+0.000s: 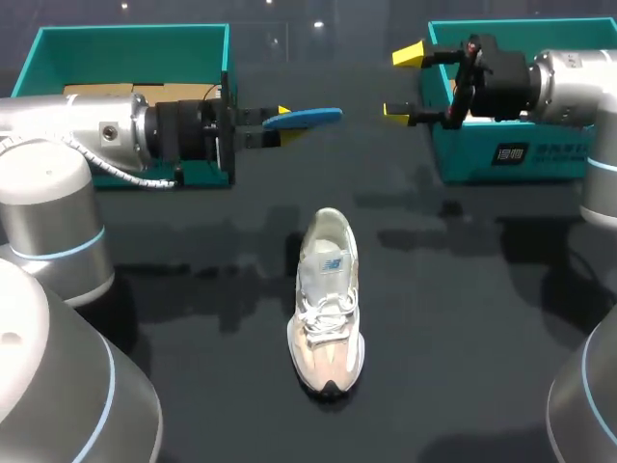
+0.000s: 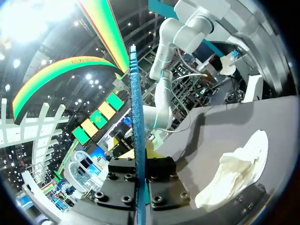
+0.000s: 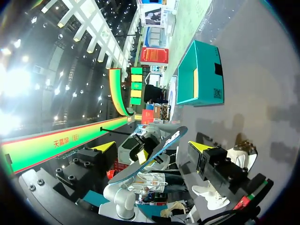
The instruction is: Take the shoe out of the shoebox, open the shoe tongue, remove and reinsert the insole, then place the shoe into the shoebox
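1. Our left gripper (image 1: 273, 126) is clamped on the blue insole (image 1: 307, 119). It holds the insole up over the table (image 1: 463, 318), and the free end sticks out toward the middle.
2. In the left wrist view the insole (image 2: 137, 126) shows edge-on, pinched between both fingers of the left gripper (image 2: 140, 157).
3. Our right gripper (image 1: 403, 83) is spread wide and holds nothing. It sits in front of the right teal box (image 1: 540, 159) and faces the insole's free end, apart from it.
4. In the right wrist view the insole (image 3: 161, 147) hangs ahead of the right gripper (image 3: 152, 146), between the two spread tips as seen from there, touching neither.
5. The white shoe (image 1: 328, 304) stands on its sole mid-table, toe toward us and heel away. It is outside both boxes, below and nearer to us than both grippers. It (image 2: 239, 168) also shows beside the left gripper and beside the right one (image 3: 213, 194).
6. The left teal box (image 1: 125, 48) sits at the far left behind our left arm, with brown cardboard inside. It is also visible ahead of the right gripper (image 3: 199, 75).
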Tool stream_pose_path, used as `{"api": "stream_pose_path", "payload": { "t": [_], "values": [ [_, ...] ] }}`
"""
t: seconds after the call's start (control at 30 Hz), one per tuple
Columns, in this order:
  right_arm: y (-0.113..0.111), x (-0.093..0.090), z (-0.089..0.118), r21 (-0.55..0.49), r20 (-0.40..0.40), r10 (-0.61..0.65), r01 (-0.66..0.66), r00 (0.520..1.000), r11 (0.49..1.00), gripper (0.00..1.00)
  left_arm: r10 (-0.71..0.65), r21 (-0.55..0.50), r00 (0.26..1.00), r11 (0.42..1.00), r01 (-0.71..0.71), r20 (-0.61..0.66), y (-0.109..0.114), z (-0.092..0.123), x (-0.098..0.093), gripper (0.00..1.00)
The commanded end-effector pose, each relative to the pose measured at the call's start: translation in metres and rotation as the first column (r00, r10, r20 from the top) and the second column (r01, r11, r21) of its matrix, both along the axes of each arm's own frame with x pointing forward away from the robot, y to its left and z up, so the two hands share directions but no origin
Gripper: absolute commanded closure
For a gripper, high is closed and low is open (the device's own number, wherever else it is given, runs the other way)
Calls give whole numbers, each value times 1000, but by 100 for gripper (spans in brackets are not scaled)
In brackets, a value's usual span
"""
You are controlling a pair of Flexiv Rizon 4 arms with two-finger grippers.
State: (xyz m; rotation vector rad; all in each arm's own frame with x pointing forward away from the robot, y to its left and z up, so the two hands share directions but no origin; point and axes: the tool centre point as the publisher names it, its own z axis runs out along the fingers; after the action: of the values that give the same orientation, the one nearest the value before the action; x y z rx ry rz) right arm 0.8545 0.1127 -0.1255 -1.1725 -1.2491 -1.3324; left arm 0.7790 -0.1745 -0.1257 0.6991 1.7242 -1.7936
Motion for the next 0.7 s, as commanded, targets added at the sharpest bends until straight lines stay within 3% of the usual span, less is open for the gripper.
{"api": "stream_pose_path", "payload": {
  "t": [0.03,0.17,0.4,0.6,0.7],
  "values": [
    [-1,-1,1,-25,-1,-13,13,1000,1000,0,-25,-5,998,1000,25,-64,0,0,5,100],
    [-7,-7,11,-104,47,-32,36,998,994,0,-25,-5,998,1000,25,-64,0,0,5,100],
    [-17,-17,21,-206,115,-28,52,993,977,0,4,-30,925,999,-17,-380,4,-3,18,100],
    [-23,-20,25,-258,148,-21,59,989,964,0,-14,-47,759,999,-22,-651,6,-1,24,100],
    [-25,-21,26,-277,161,-13,58,987,959,0,-48,-43,609,999,24,-791,4,4,23,100]
  ]
}}
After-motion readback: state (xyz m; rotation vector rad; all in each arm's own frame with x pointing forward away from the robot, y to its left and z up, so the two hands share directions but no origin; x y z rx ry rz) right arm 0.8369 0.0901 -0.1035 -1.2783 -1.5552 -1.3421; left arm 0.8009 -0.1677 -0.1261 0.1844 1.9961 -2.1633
